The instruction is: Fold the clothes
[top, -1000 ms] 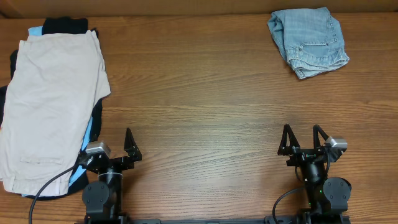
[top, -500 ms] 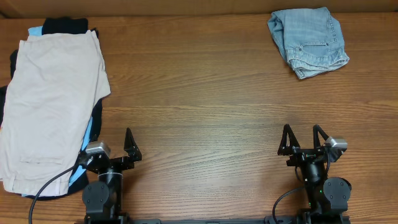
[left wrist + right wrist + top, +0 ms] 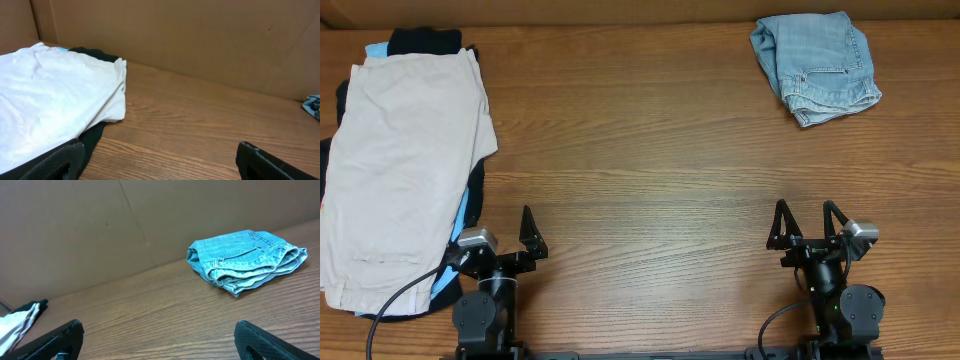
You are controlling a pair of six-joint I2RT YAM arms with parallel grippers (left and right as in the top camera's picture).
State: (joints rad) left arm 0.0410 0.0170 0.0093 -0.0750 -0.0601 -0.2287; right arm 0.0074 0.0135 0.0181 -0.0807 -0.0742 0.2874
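Tabletop [image 3: 650, 150]: beige shorts [image 3: 400, 170] beside left jaws

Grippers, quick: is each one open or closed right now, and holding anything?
Left gripper: open, holding nothing.
Right gripper: open, holding nothing.

Wood-grain table [image 3: 650, 150] against a plain brown, perhaps cardboard, wall [image 3: 200, 45].
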